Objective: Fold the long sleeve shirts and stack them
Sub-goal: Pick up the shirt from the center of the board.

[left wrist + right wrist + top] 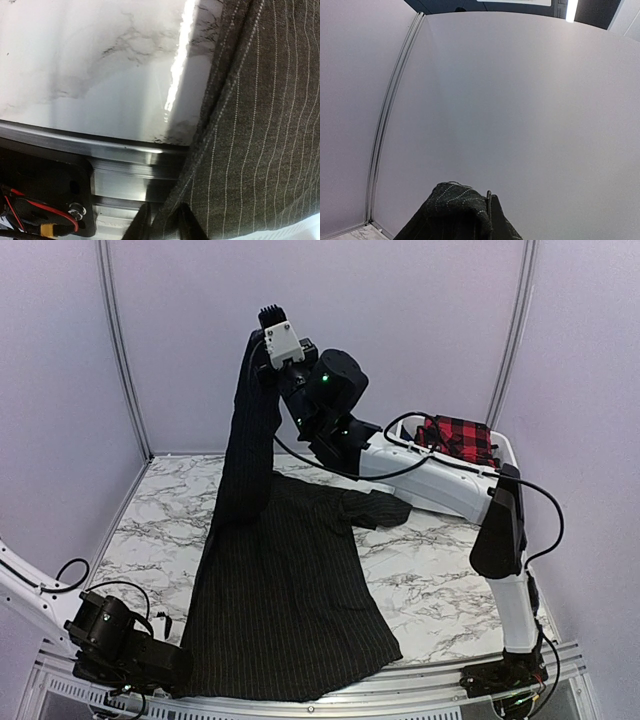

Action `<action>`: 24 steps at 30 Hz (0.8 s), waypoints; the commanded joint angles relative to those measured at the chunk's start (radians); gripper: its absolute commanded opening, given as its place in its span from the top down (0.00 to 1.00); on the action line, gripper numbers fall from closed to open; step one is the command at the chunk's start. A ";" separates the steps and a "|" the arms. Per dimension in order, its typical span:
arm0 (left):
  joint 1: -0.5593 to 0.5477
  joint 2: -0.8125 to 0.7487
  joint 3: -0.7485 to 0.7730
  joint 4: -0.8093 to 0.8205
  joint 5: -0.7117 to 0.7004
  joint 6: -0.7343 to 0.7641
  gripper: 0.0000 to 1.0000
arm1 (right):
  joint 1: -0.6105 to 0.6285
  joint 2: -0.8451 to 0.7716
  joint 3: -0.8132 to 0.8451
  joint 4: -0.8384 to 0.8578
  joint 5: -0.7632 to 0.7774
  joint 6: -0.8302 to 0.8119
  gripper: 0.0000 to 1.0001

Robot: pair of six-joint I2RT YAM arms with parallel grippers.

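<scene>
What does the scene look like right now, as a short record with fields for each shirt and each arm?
pinstriped shirt: spread on the marble table, one sleeve held high
plaid shirt: bunched at the far right, apart from the other shirt
right gripper: raised, jaws shut on the sleeve
left gripper: low at the near left edge, jaws either side of the pinstriped shirt's hem; grip unclear
fold: not yet made

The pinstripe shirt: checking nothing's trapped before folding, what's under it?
Marble table shows around the shirt, so it lies on that. Anything else beneath the spread cloth is covered and cannot be seen.
</scene>
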 commanded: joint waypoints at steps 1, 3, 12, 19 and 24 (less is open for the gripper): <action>-0.012 -0.009 0.023 0.029 -0.009 0.000 0.87 | -0.004 -0.053 0.003 0.006 -0.008 0.002 1.00; -0.011 -0.025 0.038 0.028 -0.021 0.005 0.96 | -0.003 -0.055 0.004 0.006 -0.009 -0.005 1.00; -0.006 -0.016 0.218 0.026 -0.132 0.141 1.00 | -0.008 -0.044 0.031 0.031 0.008 -0.094 1.00; 0.068 0.001 0.351 0.027 -0.166 0.291 1.00 | -0.030 -0.005 0.115 0.012 0.014 -0.135 1.00; 0.182 0.104 0.419 0.072 -0.071 0.485 1.00 | -0.035 -0.014 0.090 0.011 0.024 -0.146 1.00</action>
